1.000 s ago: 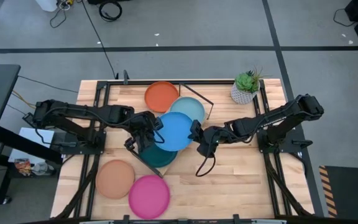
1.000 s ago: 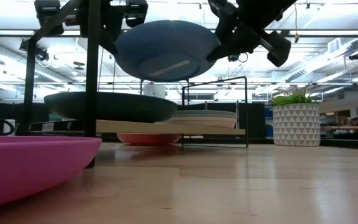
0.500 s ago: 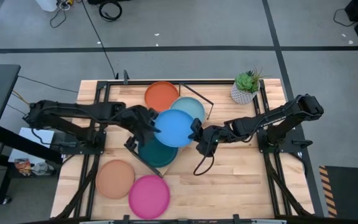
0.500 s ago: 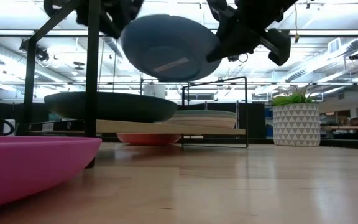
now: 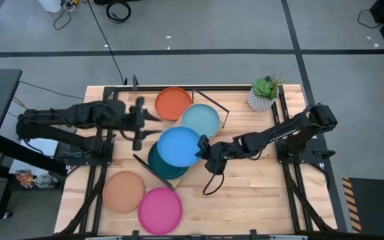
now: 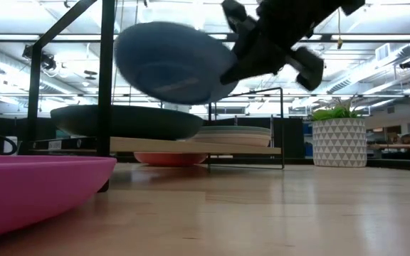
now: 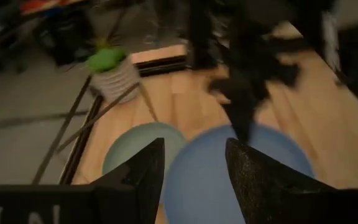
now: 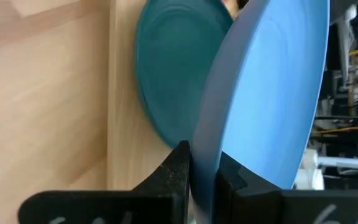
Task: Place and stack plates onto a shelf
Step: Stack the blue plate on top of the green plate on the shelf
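The tabletop (image 5: 259,193) is seen from above as a pale plank surface flanked by two dark arms; across its middle the shelf (image 6: 191,146) is set, a long pale board with black wire frames at its short ends. On the shelf the dark teal plate (image 5: 162,167) is laid toward the near end, and the light teal plate (image 5: 205,117) is laid toward the far end; in the low view what appears to be a short stack of pale plates is made out under the latter, though the colours cannot be told. The orange plate (image 5: 173,103) is placed at the far edge of the tabletop, partly under the shelf; the tan plate (image 5: 123,191) and the pink plate (image 5: 159,210) are left side by side at the near left corner. The blue plate (image 5: 179,146) is held in the air above the dark teal plate, tilted in the low view; its rim is pinched between the fingers of the right claw (image 8: 202,171), which is closed on it from the right side. The left claw (image 7: 191,168) is spread open and is drawn away to the left of the shelf, well apart from the blue plate. A small potted plant (image 5: 264,93) is stood at the far right corner.
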